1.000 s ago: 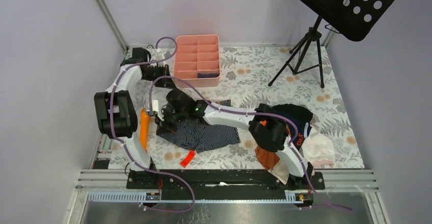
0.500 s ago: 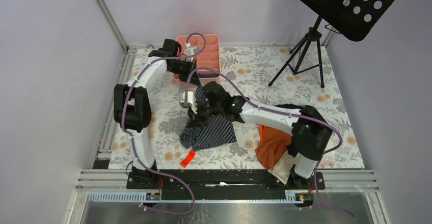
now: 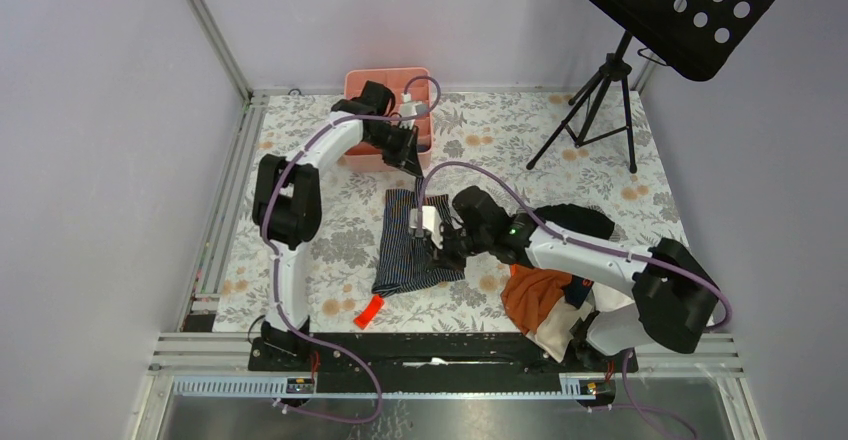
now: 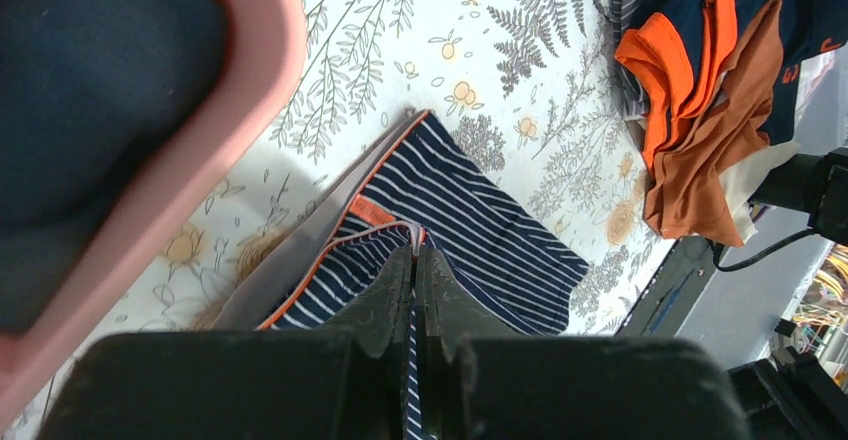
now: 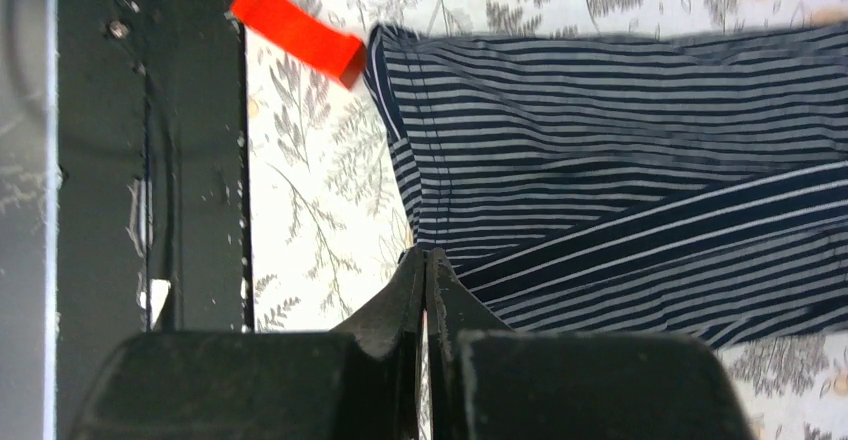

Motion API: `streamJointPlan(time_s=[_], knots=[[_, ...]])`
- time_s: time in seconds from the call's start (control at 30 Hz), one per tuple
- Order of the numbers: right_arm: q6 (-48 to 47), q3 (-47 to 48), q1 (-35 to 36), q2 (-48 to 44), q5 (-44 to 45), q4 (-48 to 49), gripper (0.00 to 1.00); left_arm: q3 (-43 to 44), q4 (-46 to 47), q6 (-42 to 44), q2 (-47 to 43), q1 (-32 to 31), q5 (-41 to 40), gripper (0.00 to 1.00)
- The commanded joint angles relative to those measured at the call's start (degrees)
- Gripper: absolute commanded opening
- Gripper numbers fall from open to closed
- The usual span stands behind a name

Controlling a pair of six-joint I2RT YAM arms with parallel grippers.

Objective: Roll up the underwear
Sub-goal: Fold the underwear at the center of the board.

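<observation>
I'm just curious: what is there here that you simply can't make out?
Bin: top view, left arm covers most compartments; left wrist view shows only a blurred dark lump inside, cut by the edge.
Clothes pile: top view, right arm crosses it, so garments can't be counted.
Underwear: right wrist view cuts it off at the edge; left wrist view, the left hand hides part.

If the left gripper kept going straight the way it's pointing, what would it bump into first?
The striped underwear. The left gripper points right at it and seems shut on its orange-trimmed edge. Beneath lies the flowered table, though depth is hard to judge.
</observation>
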Motion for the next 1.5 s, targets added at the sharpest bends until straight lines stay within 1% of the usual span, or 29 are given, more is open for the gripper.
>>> streamJointPlan(time_s=[0.0,0.2,0.37,0.47,0.63,0.87,1.0,1.13,1.3,1.33,1.4,1.47], knots=[[-2.51,-3.86,-1.54,-3.12,1.9,-2.02,0.0,4.33,3.06,-0.17,2.52,-1.2,-2.11,0.0],[-1.94,-6.78,-3.18,-3.24,3.7,-1.98,0.0,6.8,3.06,1.65,6.51,-2.59,-5.03,0.0],[-2.11,-8.11,-3.92,-3.03,4.19,-1.94,0.0,8.23,3.64,1.62,8.48,-3.0,-4.98,0.0],[-1.85,-8.56,-3.98,-2.93,4.24,-1.97,0.0,8.77,3.74,1.52,8.7,-3.75,-3.18,0.0],[-1.33,-9.18,-4.06,-2.34,5.37,-1.83,0.0,8.79,4.28,0.88,8.87,-5.32,-2.39,0.0],[-0.25,-10.02,-4.11,-3.23,5.68,-1.79,0.0,8.25,4.38,0.04,8.22,-6.9,-3.33,0.0],[0.99,-8.93,-4.11,-5.15,3.8,-2.69,0.01,7.71,4.29,-0.76,6.5,-7.01,-3.52,0.0],[3.16,-9.21,-4.11,-7.02,2.77,-1.95,0.05,7.15,3.85,-0.66,5.82,-7.46,-1.78,0.0],[2.3,-9.51,-4.13,-6.11,4.04,-3.77,0.07,6.39,3.57,-0.5,6.83,-8.77,-1.35,0.0],[2.29,-9.5,-4.11,-6.2,4.21,-3.91,0.09,6.34,3.55,-0.59,7.05,-9.03,-1.23,0.0],[2.38,-9.66,-4.1,-6.72,4.72,-3.87,0.17,6.47,3.71,-0.85,7.56,-9.63,-1.04,0.0],[2.51,-9.64,-4.15,-7.31,5.37,-4.27,0.2,6.74,3.93,-1.41,8.1,-10.38,-0.9,0.0]])
